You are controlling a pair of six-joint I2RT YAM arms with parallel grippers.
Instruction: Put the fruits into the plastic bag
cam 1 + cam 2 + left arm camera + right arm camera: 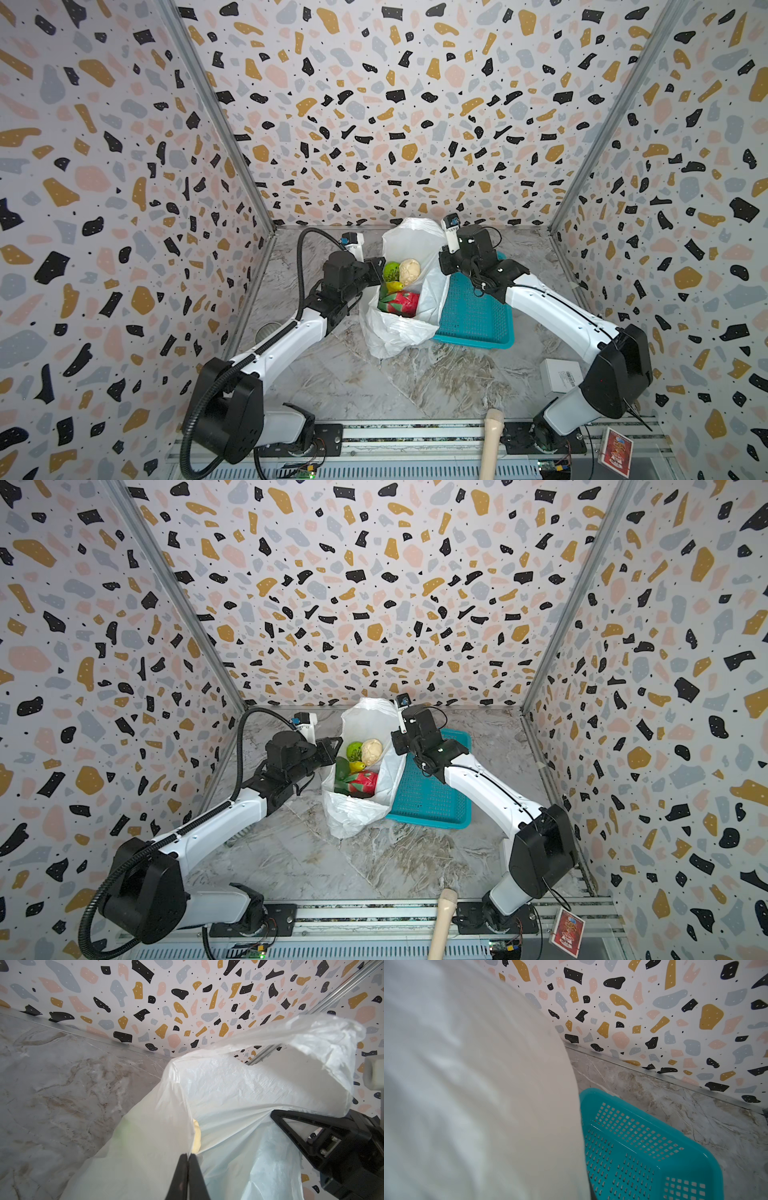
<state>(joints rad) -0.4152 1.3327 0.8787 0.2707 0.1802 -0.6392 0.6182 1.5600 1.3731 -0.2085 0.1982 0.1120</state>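
The white plastic bag [399, 332] stands open at the middle of the table in both top views. Inside lie several fruits: a bumpy light-green ball [390, 270], a beige lumpy piece [409, 271], a yellow banana [394, 286], a red one with green bits [401, 302] and a dark green one [341, 769]. My left gripper [188, 1155] is shut on the bag's left rim [182, 1105]. My right gripper [444, 266] pinches the bag's right rim; its black fingertips [273, 1116] show in the left wrist view. In the right wrist view the plastic bag [477, 1084] hides the jaws.
A teal mesh basket [473, 316] sits right of the bag, partly under the right arm, and shows as a teal mesh basket [643, 1147] in the right wrist view. A white box [559, 376], a wooden handle [492, 440] and a red card box [617, 453] lie near the front right.
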